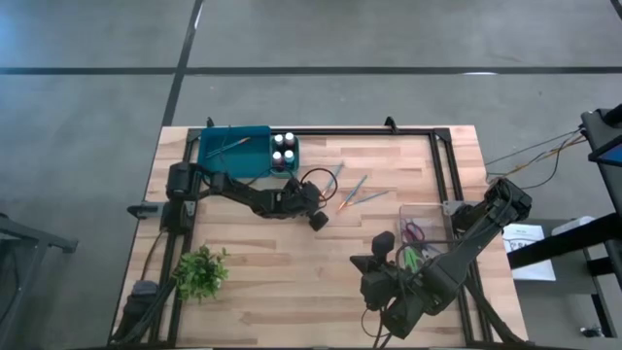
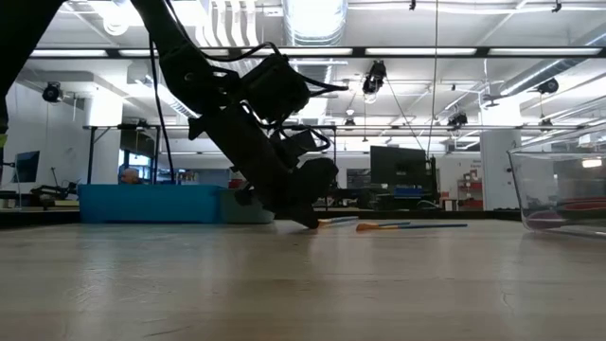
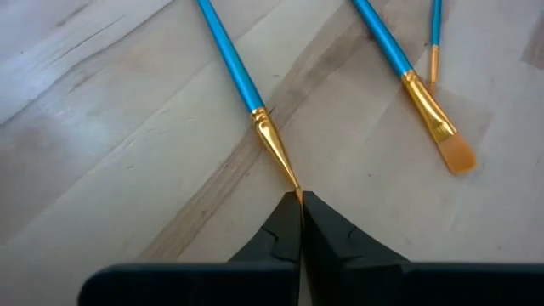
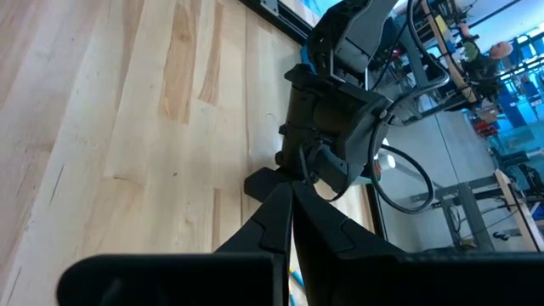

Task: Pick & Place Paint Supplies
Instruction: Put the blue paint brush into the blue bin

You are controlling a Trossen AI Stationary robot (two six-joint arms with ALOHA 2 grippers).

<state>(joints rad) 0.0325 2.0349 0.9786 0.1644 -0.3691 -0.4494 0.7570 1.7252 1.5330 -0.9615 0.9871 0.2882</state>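
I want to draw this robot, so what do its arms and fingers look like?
Draw two dark, almost black arms made of chunky jointed pieces. The left arm has a thin black cable looping beside its wrist. The right arm looks the same, blocky and black. Each ends in two flat, pointed black fingers with little notches along their inner edges.

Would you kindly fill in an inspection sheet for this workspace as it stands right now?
Surface: pale wooden plank table, black frame rails along its edges.
Job's things: three thin blue-handled paintbrushes lying loose; teal tray holding another brush; small paint bottles in a small green bin beside it.
Clutter: small green plant; clear plastic bin with scissors inside.
Hands: left hand shut on the pointed tip of one paintbrush; right hand shut, empty, near the bin.
Cables: black loop on the left arm.
Surroundings: grey floor; workshop benches, monitors.
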